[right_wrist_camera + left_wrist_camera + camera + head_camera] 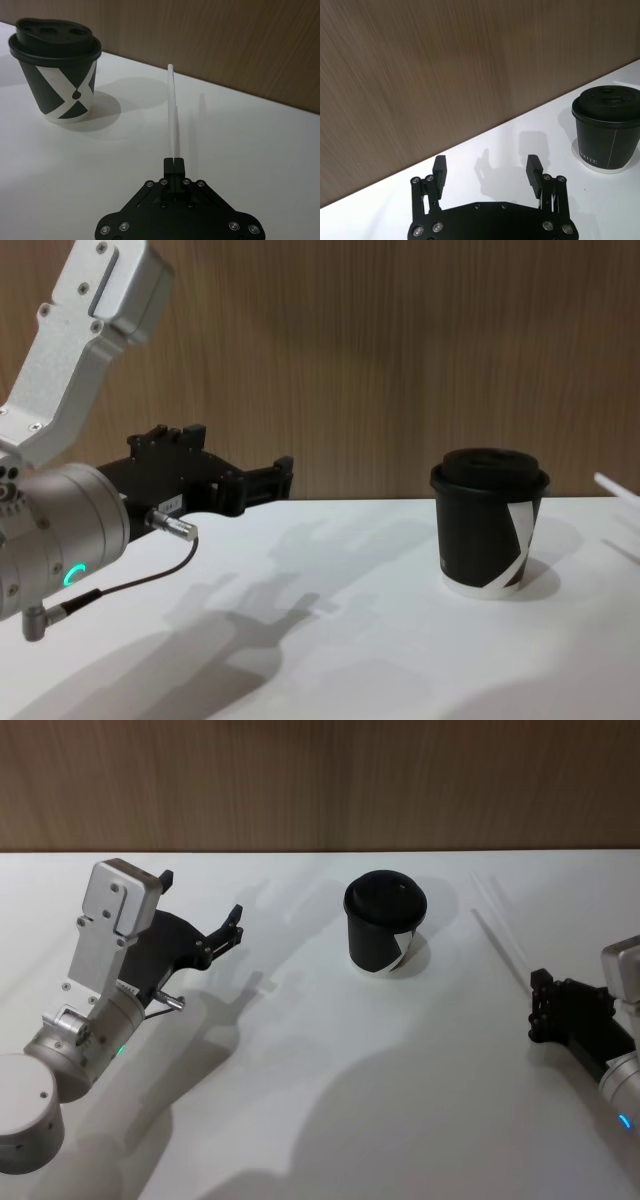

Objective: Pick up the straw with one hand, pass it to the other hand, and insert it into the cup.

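2 claws flank the cup: left claw gapes empty, right claw pinches the straw

Cup was black with a black lid, white crossing stripes on the side, a white base rim and small white lettering. Straw was plain white. Left gripper was matte black with silver screw heads, on a silver wrist with a green ring light. Right gripper was also black, with a blue light on its wrist. Table was white, wall brown wood grain.
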